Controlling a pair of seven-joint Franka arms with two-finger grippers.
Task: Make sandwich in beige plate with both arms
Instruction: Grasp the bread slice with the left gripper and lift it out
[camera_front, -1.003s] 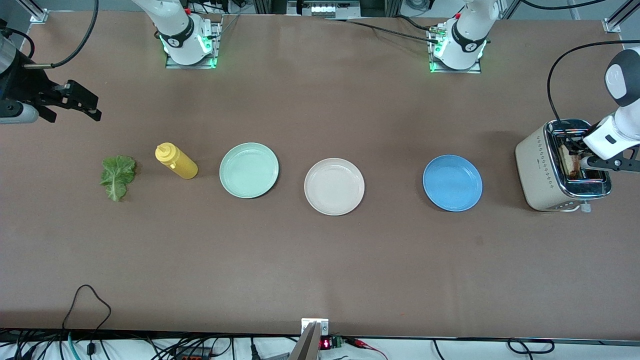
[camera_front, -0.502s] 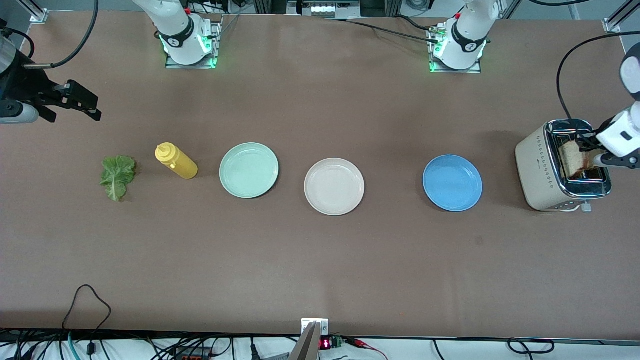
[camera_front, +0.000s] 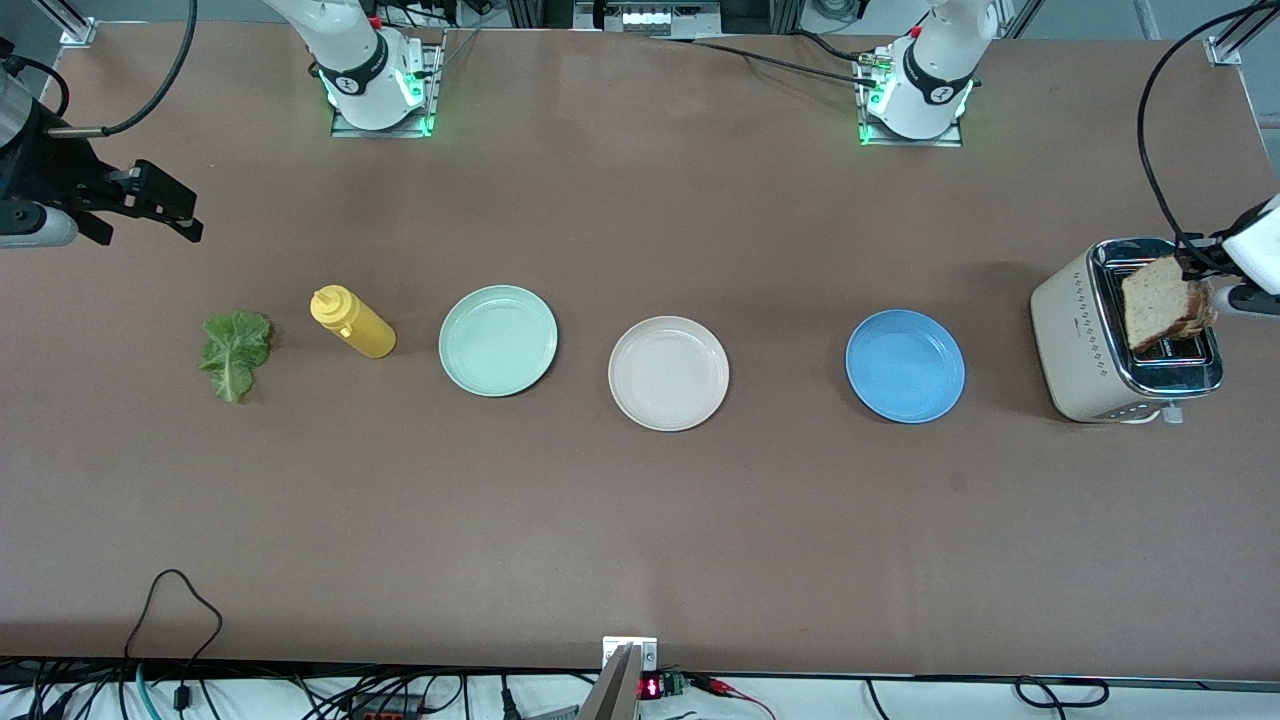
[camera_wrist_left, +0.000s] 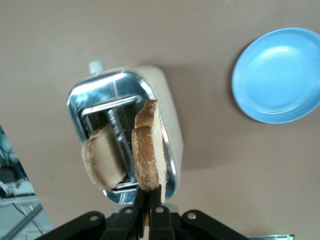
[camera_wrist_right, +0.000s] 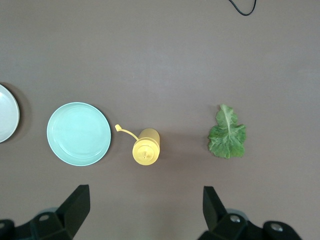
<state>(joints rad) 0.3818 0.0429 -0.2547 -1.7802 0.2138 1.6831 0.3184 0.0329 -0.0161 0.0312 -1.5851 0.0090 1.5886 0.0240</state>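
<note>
Between the left gripper's (camera_wrist_left: 148, 216) clamped fingers, a brown-crusted bread slice (camera_wrist_left: 149, 152) hangs over the cream metal toaster (camera_front: 1090, 345), lifted clear for the beige round plate (camera_front: 668, 373). The right gripper (camera_wrist_right: 145, 212) waits, fingers apart, above the crinkled green lettuce leaf (camera_wrist_right: 227, 134).

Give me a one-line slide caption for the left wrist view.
Left gripper lifts a bread slice from the toaster, a second slice remaining inside.

Shiny chromed metal tops the toaster (camera_front: 1118, 340); matt brown table (camera_front: 640, 520).

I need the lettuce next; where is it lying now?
In the front view, the lettuce leaf lies flat on the table toward the right arm's end, beside the yellow squeeze bottle.
</note>
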